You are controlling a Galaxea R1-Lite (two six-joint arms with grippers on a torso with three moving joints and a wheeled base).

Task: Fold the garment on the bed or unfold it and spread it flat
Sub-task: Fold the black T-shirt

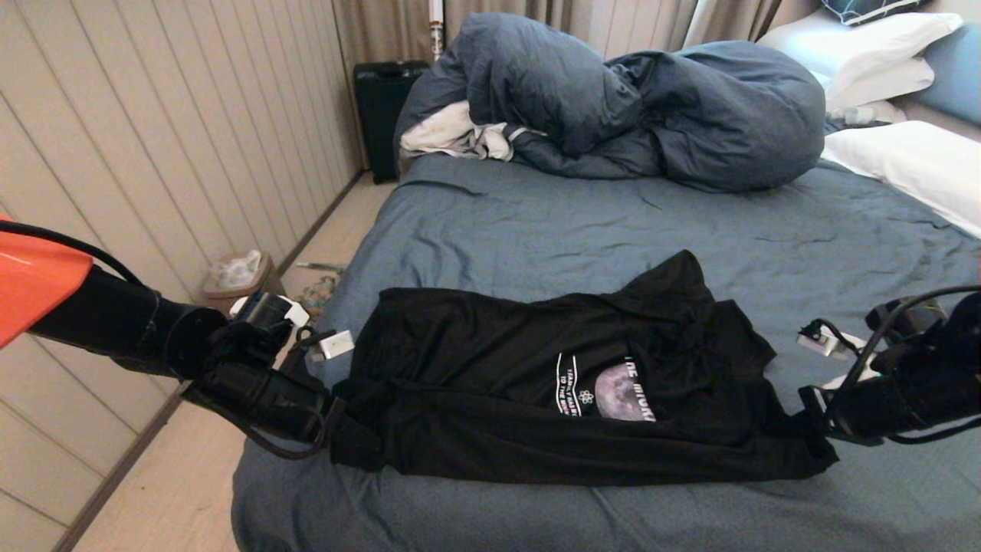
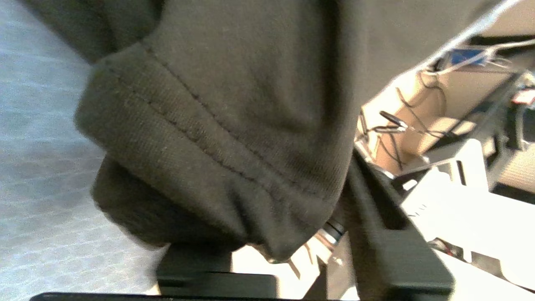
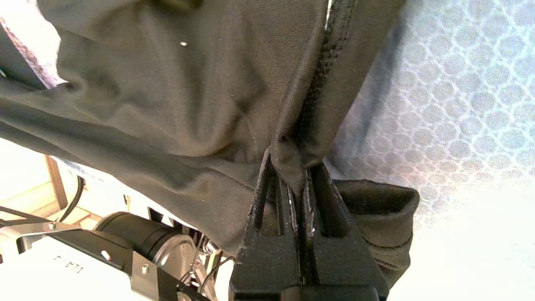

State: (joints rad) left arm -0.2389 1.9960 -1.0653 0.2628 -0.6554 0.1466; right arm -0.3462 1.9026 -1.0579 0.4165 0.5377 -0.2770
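Observation:
The garment (image 1: 490, 383), a black T-shirt with a moon print, lies folded lengthwise across the near part of the bed (image 1: 575, 222). My left gripper (image 1: 341, 418) is at its left end, over the bed's edge. In the left wrist view its fingers (image 2: 384, 234) stand apart, open, and the stitched hem of the garment (image 2: 234, 104) hangs loosely between them. My right gripper (image 1: 808, 441) is at the shirt's right end. In the right wrist view the right gripper (image 3: 299, 167) is shut on a pinched fold of the garment (image 3: 167, 104), with the sheet beneath.
A bulky dark-blue duvet (image 1: 628, 107) with a white cloth (image 1: 452, 134) is heaped at the far side of the bed. White pillows (image 1: 912, 161) lie far right. A black suitcase (image 1: 383, 100) and a small bin (image 1: 237, 272) stand on the floor along the left wall.

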